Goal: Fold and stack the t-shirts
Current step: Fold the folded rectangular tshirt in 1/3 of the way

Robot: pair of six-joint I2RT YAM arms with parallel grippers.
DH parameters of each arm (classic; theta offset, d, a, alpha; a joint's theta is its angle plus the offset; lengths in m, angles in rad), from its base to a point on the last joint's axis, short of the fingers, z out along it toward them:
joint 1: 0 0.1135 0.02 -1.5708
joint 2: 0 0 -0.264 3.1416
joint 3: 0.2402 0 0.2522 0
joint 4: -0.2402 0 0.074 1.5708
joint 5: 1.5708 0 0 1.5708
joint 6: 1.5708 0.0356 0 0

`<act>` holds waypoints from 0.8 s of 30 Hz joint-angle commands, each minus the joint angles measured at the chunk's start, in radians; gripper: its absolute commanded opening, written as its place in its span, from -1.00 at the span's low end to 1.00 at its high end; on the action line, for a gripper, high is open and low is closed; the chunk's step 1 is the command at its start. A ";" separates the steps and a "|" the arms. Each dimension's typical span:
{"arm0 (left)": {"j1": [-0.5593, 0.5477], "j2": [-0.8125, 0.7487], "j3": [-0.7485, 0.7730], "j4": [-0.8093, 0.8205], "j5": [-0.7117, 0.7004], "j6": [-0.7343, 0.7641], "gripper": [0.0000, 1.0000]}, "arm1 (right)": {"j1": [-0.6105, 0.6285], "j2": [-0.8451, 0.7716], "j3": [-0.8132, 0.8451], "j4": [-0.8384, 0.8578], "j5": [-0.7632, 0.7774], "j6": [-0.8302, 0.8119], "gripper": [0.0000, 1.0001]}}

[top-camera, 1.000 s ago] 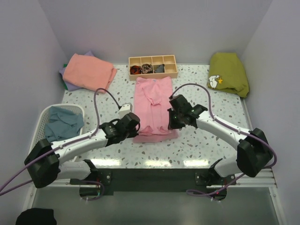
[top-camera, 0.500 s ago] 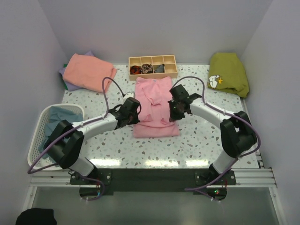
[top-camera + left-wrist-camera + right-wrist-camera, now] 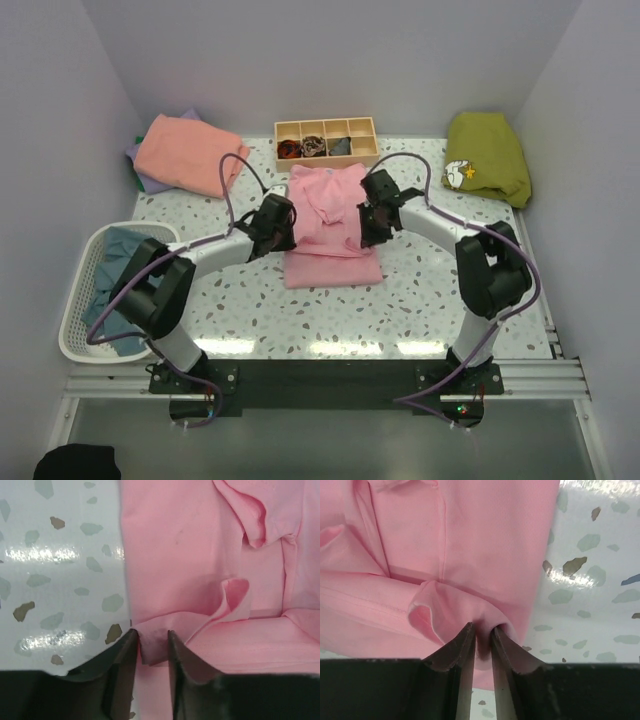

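A light pink t-shirt [image 3: 330, 215] lies folded in the middle of the table, its near part doubled back over itself. My left gripper [image 3: 285, 232] is at the shirt's left edge. In the left wrist view its fingers [image 3: 151, 639] stand a little apart with a fold of the pink cloth [image 3: 210, 555] filling the gap. My right gripper [image 3: 368, 228] is at the shirt's right edge. Its jaws [image 3: 483, 632] are opening around a bunched fold of the pink cloth [image 3: 470, 545].
A salmon-coral t-shirt [image 3: 190, 152] lies on a lavender one [image 3: 148, 182] at the back left. A white basket [image 3: 75, 320] at the left holds a teal-blue shirt [image 3: 125, 262]. A compartmented wooden tray [image 3: 327, 130] stands at the back, an olive garment [image 3: 488, 155] at the back right.
Both grippers have carried the shirt's near hem away from the arms' bases and over the shirt, which is shorter now. Both arms stretch farther out.
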 commanded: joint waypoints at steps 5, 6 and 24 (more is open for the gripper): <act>0.037 0.013 0.106 0.059 -0.067 0.102 0.10 | -0.024 -0.115 0.024 0.127 0.192 -0.055 0.17; 0.037 -0.003 0.109 0.051 -0.084 0.100 0.11 | -0.023 -0.176 0.011 0.144 0.198 -0.058 0.18; 0.036 -0.213 -0.140 0.102 0.335 -0.009 0.06 | 0.060 -0.231 -0.213 0.203 -0.230 0.092 0.15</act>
